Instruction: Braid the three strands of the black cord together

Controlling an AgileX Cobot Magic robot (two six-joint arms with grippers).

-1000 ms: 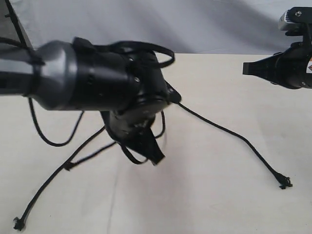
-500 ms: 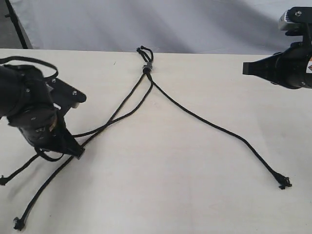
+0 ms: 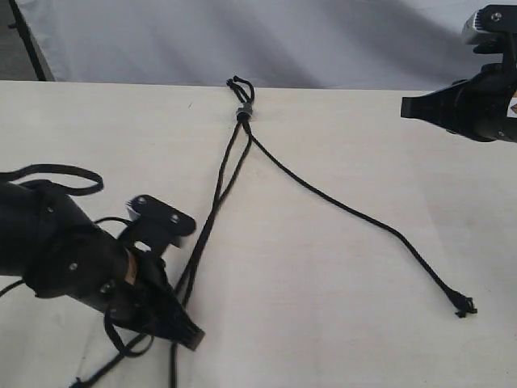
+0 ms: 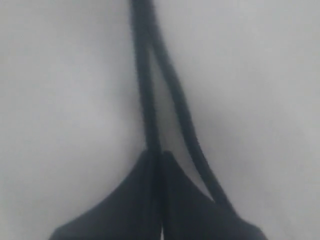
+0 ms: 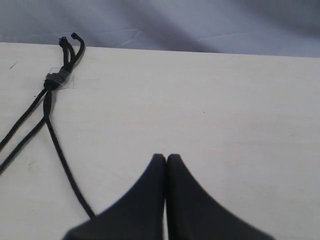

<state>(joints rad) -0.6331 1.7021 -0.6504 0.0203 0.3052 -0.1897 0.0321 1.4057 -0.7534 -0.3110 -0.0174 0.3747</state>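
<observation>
now the left claw [image 4: 159, 152] pinches one strand [image 4: 143, 90] (right claw [image 5: 166, 157] pressed shut, well apart from the cord [image 5: 51, 80]).

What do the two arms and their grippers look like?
Both are matte black with rounded housings. The left arm carries a looping flat black cable and a small orange label; the right arm has an orange-and-white sticker. The left gripper and right gripper end in black wedge-shaped fingers.

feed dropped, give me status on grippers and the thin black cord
Left gripper shut on one strand of the thin black three-strand cord. Right gripper shut, empty. No braid yet; nothing blocking.
</observation>
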